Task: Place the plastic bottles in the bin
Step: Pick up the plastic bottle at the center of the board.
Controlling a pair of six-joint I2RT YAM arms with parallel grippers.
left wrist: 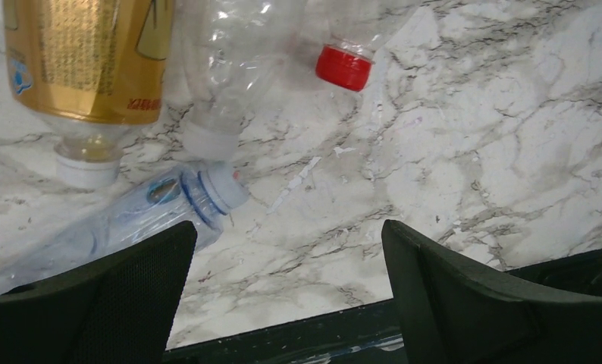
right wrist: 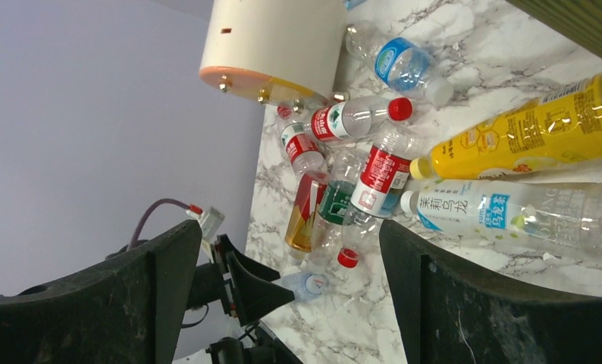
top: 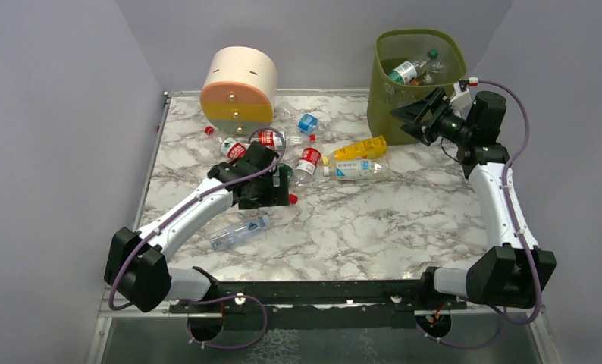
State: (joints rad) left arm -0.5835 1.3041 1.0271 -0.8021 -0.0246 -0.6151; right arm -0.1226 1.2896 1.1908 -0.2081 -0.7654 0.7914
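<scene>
Left gripper (left wrist: pixel 289 239), jaws spread empty above plastic bottles (top: pixel 305 155) heaped mid-table; right gripper (top: pixel 412 115) likewise released beside bin (top: pixel 381 83) at table's 1 o'clock; best shift toward 9 o'clock to straddle pale-capped bottle (left wrist: pixel 154 205) before closing.

Only one label can be read plainly. The clear bottle (right wrist: pixel 503 216) lying just beside the yellow bottle (right wrist: pixel 525 136) wears a white label with large blue Chinese characters running along its length, which look like 茉莉乌龙. The yellow bottle itself carries dark fine print and small pictures, too small to read. The red-labelled bottle (right wrist: pixel 381 178) just beside the yellow bottle's cap bears white characters that cannot be made out. The blue-labelled bottle (right wrist: pixel 400 61), farther from the yellow bottle, shows only a pale oval mark. The gold-labelled bottle (left wrist: pixel 89 61) has columns of fine print and a red line of characters at its label edge, both unreadable.
</scene>
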